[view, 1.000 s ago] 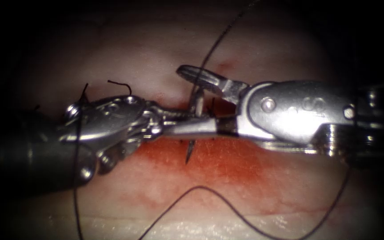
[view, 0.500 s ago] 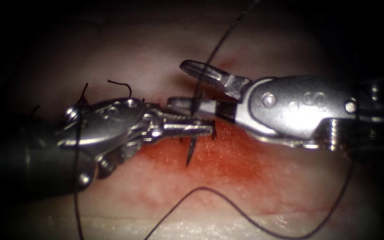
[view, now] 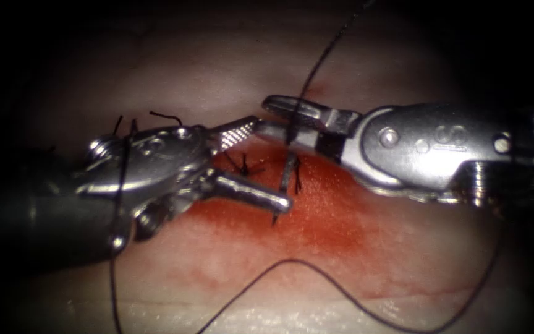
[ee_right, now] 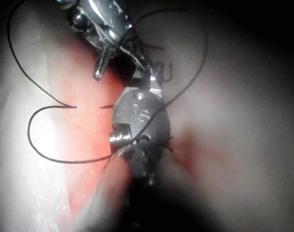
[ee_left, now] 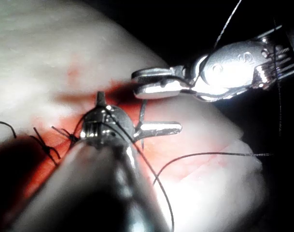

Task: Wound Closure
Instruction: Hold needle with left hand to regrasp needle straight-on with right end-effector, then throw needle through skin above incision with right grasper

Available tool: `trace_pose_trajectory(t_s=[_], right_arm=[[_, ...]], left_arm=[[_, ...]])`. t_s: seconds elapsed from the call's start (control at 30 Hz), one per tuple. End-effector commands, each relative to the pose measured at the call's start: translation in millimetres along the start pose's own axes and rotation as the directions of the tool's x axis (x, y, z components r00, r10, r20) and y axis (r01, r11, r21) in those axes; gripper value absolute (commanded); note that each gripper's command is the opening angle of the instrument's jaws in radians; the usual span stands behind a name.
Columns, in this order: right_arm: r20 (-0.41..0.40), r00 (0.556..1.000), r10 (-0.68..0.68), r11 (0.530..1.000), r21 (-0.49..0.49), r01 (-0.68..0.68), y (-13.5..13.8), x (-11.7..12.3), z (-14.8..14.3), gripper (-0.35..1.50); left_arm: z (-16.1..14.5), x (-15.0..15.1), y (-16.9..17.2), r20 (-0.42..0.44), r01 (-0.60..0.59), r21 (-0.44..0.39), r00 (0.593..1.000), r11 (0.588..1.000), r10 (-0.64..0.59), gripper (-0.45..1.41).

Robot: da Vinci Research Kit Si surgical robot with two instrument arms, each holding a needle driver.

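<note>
Stitches, dark and knotted with short cut ends [view: 245, 164], already sit along the left stretch of the red-stained cut in the pale pork tissue [view: 217, 74]; the stretch under the tools looks unclosed; the left arm's steel needle driver [view: 261, 164] gapes wide, gripping nothing; the thin curved steel needle [view: 287, 176] stands nearly upright between the tools, tip down just above the red fluid [view: 316, 222]; the right arm's steel needle driver [view: 270, 117] clamps its upper end; dark thread [view: 316, 65] trails upward.
</note>
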Motion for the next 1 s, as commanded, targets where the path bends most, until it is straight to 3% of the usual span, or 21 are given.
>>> trace_pose_trajectory(t_s=[0.03,0.13,0.33,0.4,0.47,0.5,0.63,0.7,0.77,1.0], right_arm=[[-0.006,0.998,-0.056,0.998,0.036,0.056,1.0,-0.6,-0.1,-0.35],[-0.011,0.986,-0.164,0.983,0.084,0.164,2.6,-0.8,-1.3,-0.35],[-0.087,0.965,-0.246,0.951,0.171,0.258,5.7,-1.8,-3.2,-0.35],[-0.111,0.962,-0.25,0.943,0.195,0.268,6.4,-2.1,-3.5,-0.35],[-0.143,0.957,-0.253,0.934,0.223,0.28,7.0,-2.6,-3.5,-0.35],[-0.166,0.952,-0.258,0.926,0.238,0.292,7.3,-3.0,-3.3,-0.35],[-0.2,0.934,-0.296,0.908,0.244,0.34,7.3,-4.0,-2.3,-0.35],[-0.22,0.925,-0.311,0.902,0.237,0.36,7.2,-4.2,-1.9,-0.35],[-0.243,0.914,-0.325,0.898,0.223,0.378,7.2,-4.3,-1.7,-0.35],[-0.269,0.886,-0.378,0.88,0.192,0.434,7.2,-4.2,-1.6,-0.35]], left_arm=[[0.9,-0.6,-0.1,-0.001,-0.025,0.007,1.0,1.0,0.025,1.36],[1.5,-1.0,0.6,-0.002,-0.059,0.028,0.998,0.998,0.059,1.38],[3.3,-2.4,1.8,0.008,-0.144,0.057,0.99,0.988,0.144,1.11],[3.9,-3.1,1.9,0.024,-0.186,0.06,0.982,0.981,0.185,0.89],[4.8,-3.9,1.7,0.054,-0.23,0.052,0.972,0.972,0.228,0.41],[5.6,-4.6,1.2,0.075,-0.262,0.054,0.963,0.964,0.258,0.05],[7.7,-5.8,-1.0,0.085,-0.289,0.066,0.955,0.955,0.283,-0.28],[8.4,-6.3,-2.0,0.086,-0.314,0.071,0.948,0.947,0.308,-0.3],[9.0,-6.9,-2.9,0.095,-0.346,0.092,0.936,0.934,0.338,-0.45],[10.3,-8.1,-4.7,0.178,-0.411,0.158,0.906,0.898,0.384,-0.45]])
